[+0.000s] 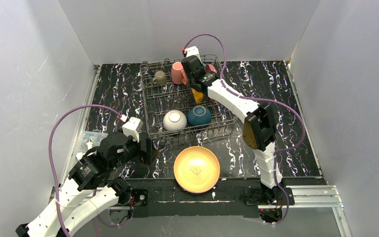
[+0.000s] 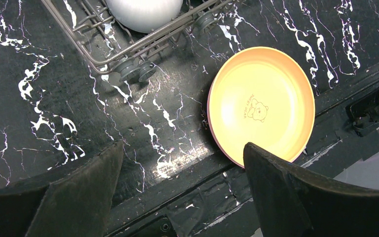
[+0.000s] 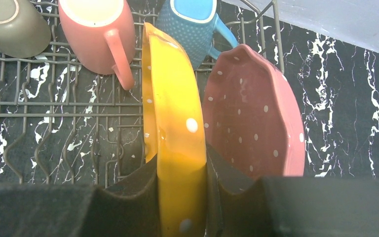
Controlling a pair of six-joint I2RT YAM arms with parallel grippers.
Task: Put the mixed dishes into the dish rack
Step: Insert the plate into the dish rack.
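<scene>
The right gripper (image 3: 182,170) is closed part-way on one orange-yellow ceramic plate with white dots (image 3: 172,113). One finger presses each face, and the plate stands on edge over the right half of the grey wire dish rack (image 1: 147,106). Whether the plate's lower edge rests on the wire cannot be told. Just beside it, to the right, one scalloped pink plate with white dots (image 3: 251,118) stands on edge in the rack.

Three mugs sit along the far row: one olive-grey mug (image 3: 10,24), one pink mug (image 3: 96,34) and one teal dotted mug (image 3: 192,24). Two bowls sit upside down, side by side, in the near row: one white bowl (image 1: 174,120) and one dark-blue bowl (image 1: 199,115).

One round yellow shallow dish with a bear print (image 2: 264,106) lies flat on the black marbled table (image 1: 113,94), outside the rack and in front of its near side. The left gripper (image 2: 183,148) hovers over the table beside this dish, jaws spread wide, holding nothing.
</scene>
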